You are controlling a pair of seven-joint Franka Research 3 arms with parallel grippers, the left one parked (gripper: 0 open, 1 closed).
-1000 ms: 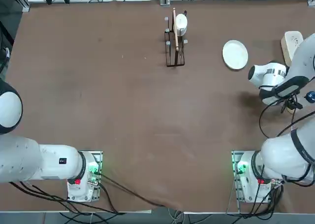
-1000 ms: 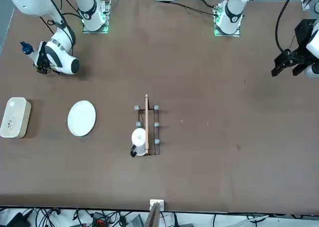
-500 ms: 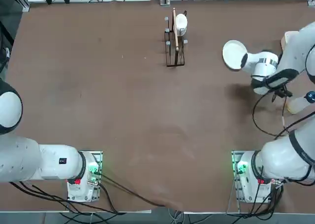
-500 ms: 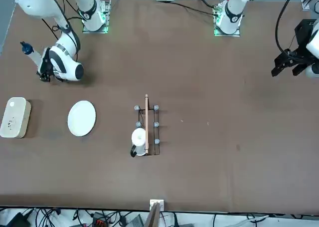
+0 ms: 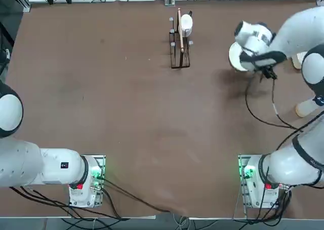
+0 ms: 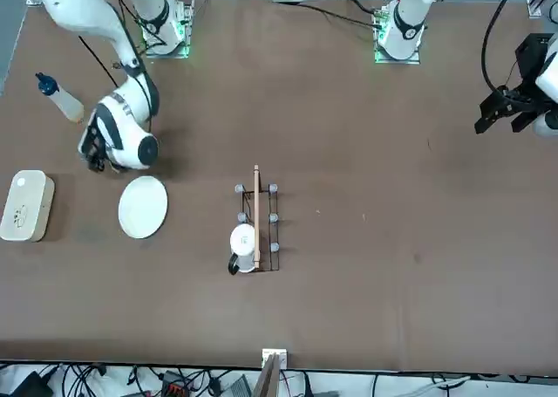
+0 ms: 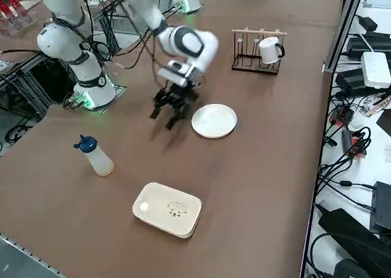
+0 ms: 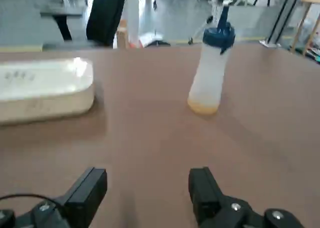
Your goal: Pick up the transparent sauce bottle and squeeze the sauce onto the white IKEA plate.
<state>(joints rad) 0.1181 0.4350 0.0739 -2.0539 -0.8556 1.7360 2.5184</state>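
With its jaws [image 8: 147,178] spread and holding nothing, the right arm [image 6: 122,135], the nearer one, has the transparent sauce bottle [image 7: 99,160] at about four o'clock in the top view, upright on the bench [image 5: 152,113], its long axis vertical.

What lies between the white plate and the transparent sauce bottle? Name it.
Nothing on the table; the direct stretch from bottle to plate is bare, right side view.

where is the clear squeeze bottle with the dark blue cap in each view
top view: right edge, partly visible, translucent squeeze bottle with dark blue cap
front view: upper left, left of the working arm
right side view: left of centre
right wrist view: beyond the right gripper's open fingers
shared landmark: white rounded-rectangular box, partly covered in top view
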